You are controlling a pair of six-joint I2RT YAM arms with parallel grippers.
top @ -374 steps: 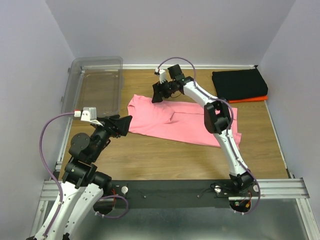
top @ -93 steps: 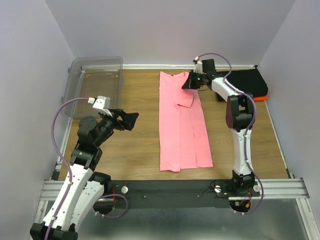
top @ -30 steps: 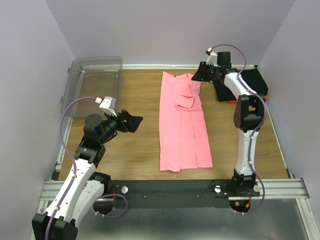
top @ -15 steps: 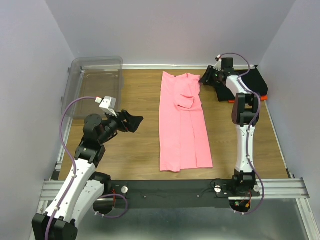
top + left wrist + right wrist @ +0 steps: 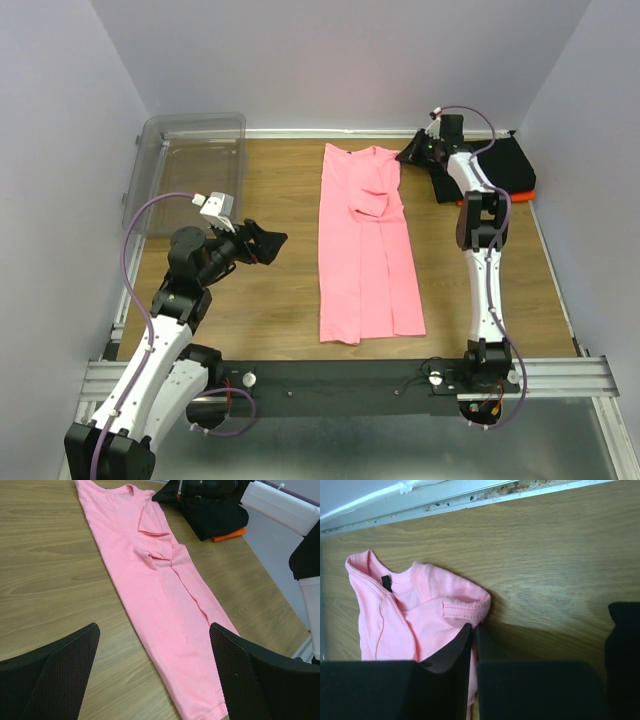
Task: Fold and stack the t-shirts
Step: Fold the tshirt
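The salmon-pink t-shirt lies flat as a long, narrow strip down the middle of the table, collar at the far end, one sleeve folded in. A black folded t-shirt rests on an orange one at the far right. My right gripper hovers just right of the pink collar corner. In the right wrist view its jaws stand almost together, with only a thin slit and the pink sleeve hem beyond the tips. My left gripper is wide open left of the shirt, and the pink cloth lies ahead of it.
A clear plastic bin stands at the far left. The back wall's rail runs close behind the collar. The black and orange stack sits just right of the right arm's forearm.
My right gripper has drawn right, up to the pink collar corner, and its jaws have come together. The left arm and the shirt have stayed put.
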